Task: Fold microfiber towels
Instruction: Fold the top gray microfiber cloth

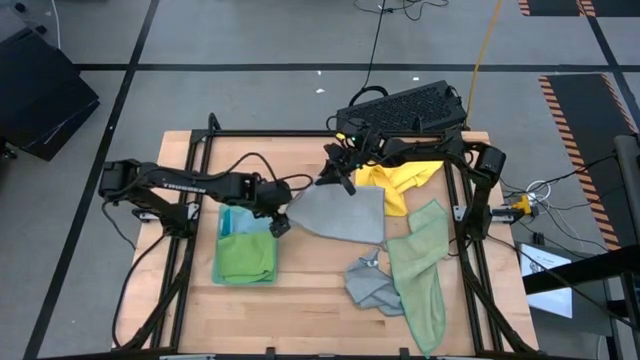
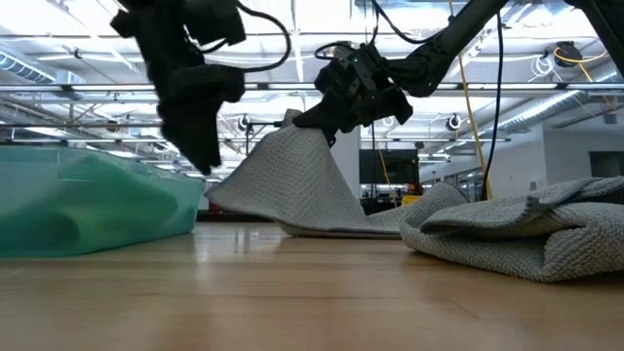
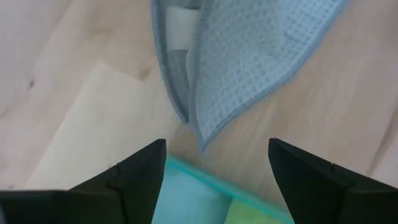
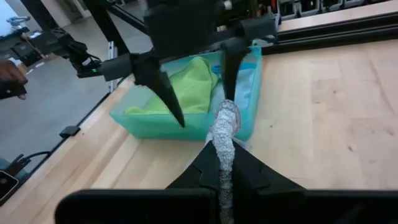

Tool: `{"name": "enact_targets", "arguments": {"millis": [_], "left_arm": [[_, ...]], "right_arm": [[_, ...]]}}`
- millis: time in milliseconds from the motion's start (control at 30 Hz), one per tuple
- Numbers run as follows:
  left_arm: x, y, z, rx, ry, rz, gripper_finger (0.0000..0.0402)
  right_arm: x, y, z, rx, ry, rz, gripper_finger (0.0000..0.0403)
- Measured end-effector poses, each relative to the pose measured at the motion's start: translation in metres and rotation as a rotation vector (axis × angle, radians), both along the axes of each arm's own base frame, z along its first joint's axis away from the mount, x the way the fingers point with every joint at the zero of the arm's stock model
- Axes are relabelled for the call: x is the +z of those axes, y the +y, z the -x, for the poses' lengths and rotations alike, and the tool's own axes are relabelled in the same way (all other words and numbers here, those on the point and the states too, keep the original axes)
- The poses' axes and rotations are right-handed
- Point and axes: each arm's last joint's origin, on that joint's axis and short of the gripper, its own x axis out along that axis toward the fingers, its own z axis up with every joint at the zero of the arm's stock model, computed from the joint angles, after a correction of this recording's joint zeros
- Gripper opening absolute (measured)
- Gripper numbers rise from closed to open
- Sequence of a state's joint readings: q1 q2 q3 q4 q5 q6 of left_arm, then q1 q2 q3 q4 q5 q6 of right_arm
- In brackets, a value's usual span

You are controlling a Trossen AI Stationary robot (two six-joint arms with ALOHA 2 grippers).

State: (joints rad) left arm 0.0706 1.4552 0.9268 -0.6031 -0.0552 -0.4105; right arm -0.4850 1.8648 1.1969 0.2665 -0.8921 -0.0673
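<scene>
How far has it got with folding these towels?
Done: a bright green towel lies folded in a teal tub. In hand: the right gripper pinches a corner of the grey towel; the left gripper hangs open beside it. Left: the yellow, sage and crumpled grey towels.

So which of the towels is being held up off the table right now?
The grey towel in the middle; the right gripper pinches its corner, the others lie loose.

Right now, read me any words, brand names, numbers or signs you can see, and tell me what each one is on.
"TROSSEN": white letters on the left arm, small but just legible in the high view.
White sheet of paper on the floor at right: print too small to read.
No other readable text in any view.
</scene>
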Motion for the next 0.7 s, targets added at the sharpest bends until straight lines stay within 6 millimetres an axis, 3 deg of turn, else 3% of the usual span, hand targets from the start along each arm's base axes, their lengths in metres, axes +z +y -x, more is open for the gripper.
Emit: {"name": "enact_targets", "arguments": {"millis": [67,267,467,700], "left_arm": [[-0.004,0.003,-0.005,-0.025,-0.055,0.014,0.0285],[-0.017,0.022,0.003,0.013,-0.050,0.016,0.0285],[-0.026,0.044,0.006,-0.068,-0.139,0.081,0.0281],[-0.041,0.061,0.019,-0.118,-0.192,0.183,0.0210]], "right_arm": [[0.000,0.000,0.000,0.001,-0.002,0.002,0.0005],[0.000,0.001,0.000,0.003,-0.006,0.007,0.0005],[0.001,0.001,-0.001,0.004,-0.012,0.009,0.0005],[0.001,0.001,-0.001,0.004,-0.014,0.010,0.0005]]}}
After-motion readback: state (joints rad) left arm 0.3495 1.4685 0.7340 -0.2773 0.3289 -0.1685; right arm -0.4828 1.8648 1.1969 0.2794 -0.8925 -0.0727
